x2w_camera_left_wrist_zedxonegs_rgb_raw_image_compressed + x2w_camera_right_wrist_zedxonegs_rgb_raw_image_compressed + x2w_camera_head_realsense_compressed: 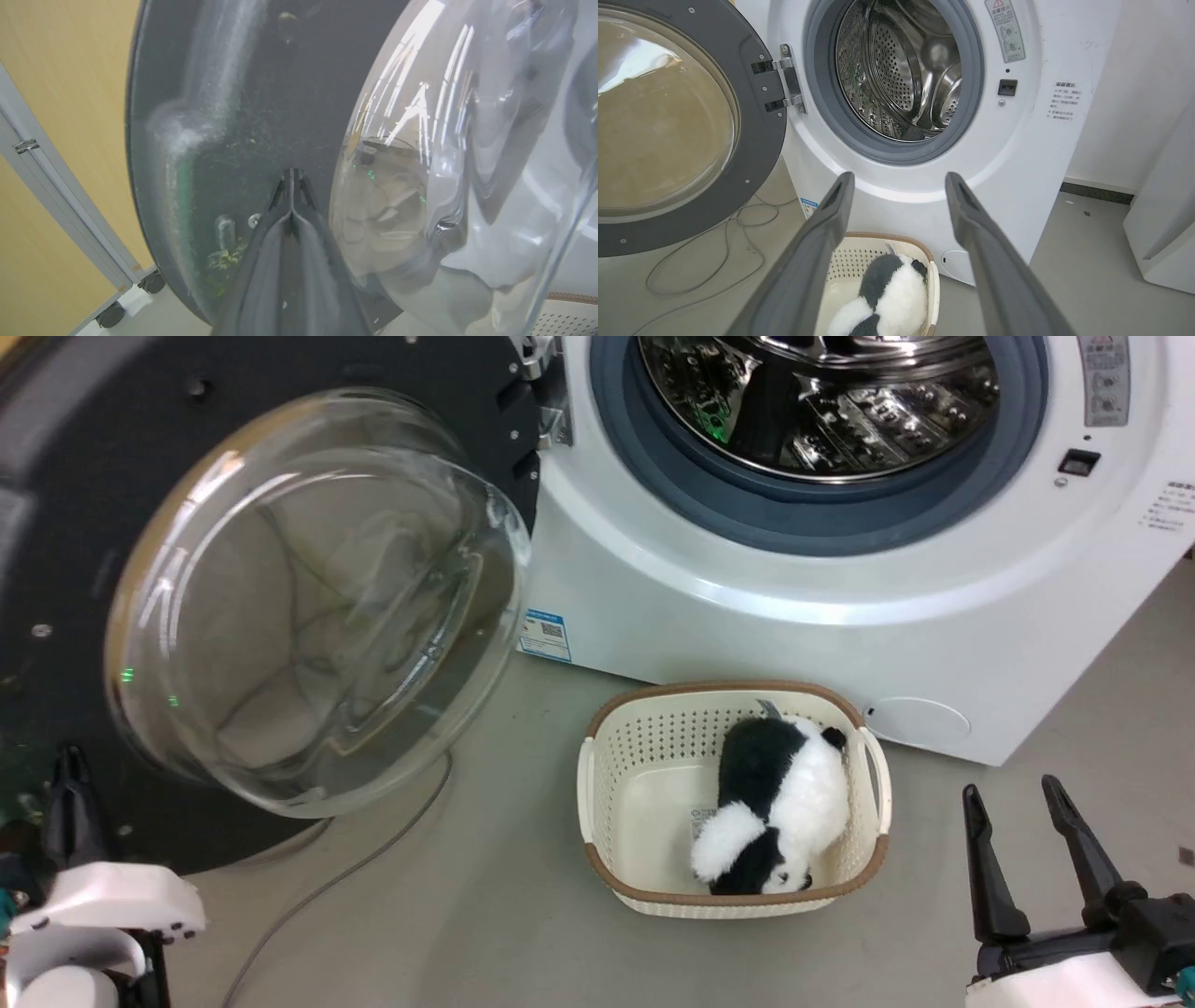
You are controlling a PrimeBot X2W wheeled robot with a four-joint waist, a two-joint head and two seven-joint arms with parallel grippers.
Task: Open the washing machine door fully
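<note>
Starting at the left, the left claw (290, 177) has its two fingers pressed together and grips nothing. Its tips lie close against the black inner face of the washing machine door (317, 607); contact cannot be confirmed. The door stands swung wide to the left on its metal hinge (551, 401). The washing machine (747, 616) has its steel drum (822, 401) exposed. A cream basket (728, 691) holding a panda toy (775, 803) sits on the floor before it. The right claw (1011, 789) is spread apart, empty, right of the basket.
</note>
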